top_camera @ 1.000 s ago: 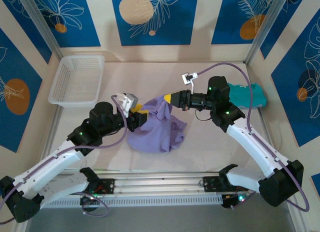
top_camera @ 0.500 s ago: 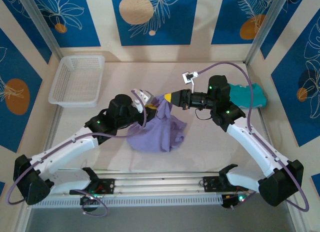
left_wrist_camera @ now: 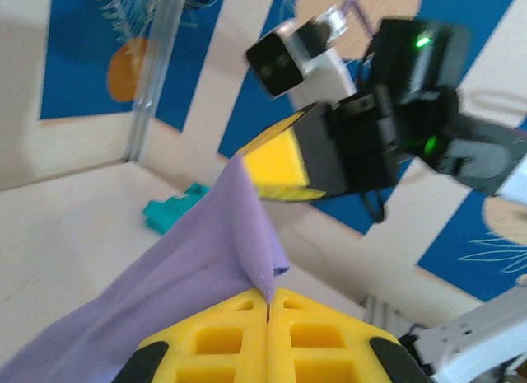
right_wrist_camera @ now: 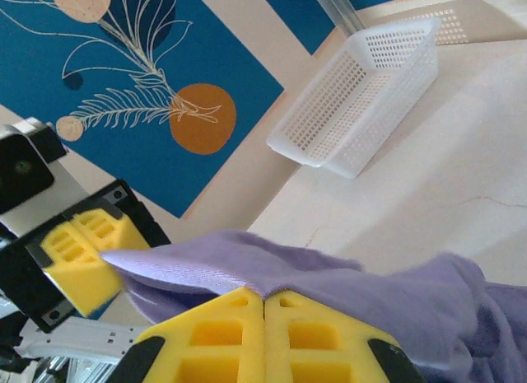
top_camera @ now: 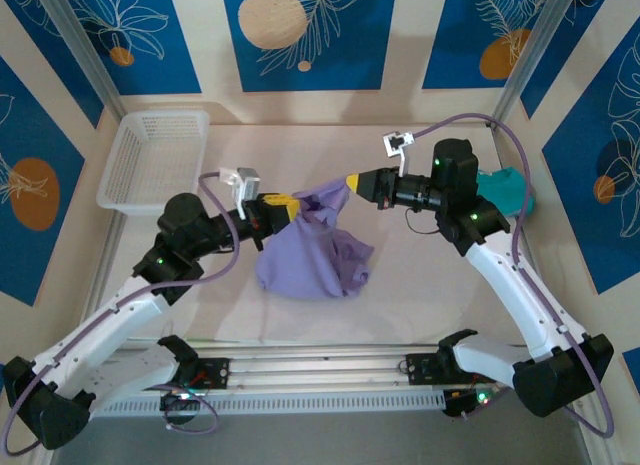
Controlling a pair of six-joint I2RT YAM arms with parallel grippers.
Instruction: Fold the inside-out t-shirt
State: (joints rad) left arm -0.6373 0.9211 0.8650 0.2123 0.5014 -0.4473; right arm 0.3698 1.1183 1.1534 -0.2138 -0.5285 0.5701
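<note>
Top view: my left gripper (top_camera: pixel 287 206) and right gripper (top_camera: pixel 352 181) are both raised over mid-table, tips facing each other. A short band of the lavender t-shirt (top_camera: pixel 315 257) is stretched between them. The rest of the shirt hangs down and bunches in a heap on the table (top_camera: pixel 430 285), approx. centre. The white basket (top_camera: pixel 155 160) sits in the far-left corner and the teal garment (top_camera: pixel 512 190) far right, behind my right arm. Both lie apart from the shirt. Pad contact is too small to judge from up here.

Left wrist: my L jaws are pressed together, the yellow pads meeting on a thin peak of shirt fabric (left_wrist_camera: pixel 189 272). The cloth runs up to the right gripper (left_wrist_camera: pixel 276 165), seen close, w/ its pad clamped on the other end. The teal garment (left_wrist_camera: pixel 173 208) lies on the table beyond.

Right wrist: my R jaws are likewise closed tight, pinching the shirt edge (right_wrist_camera: pixel 329 276). The fabric spans left to the left gripper (right_wrist_camera: pixel 82 259). The basket (right_wrist_camera: pixel 362 103) is seen side-on, w/ bare table between it and the cloth.
</note>
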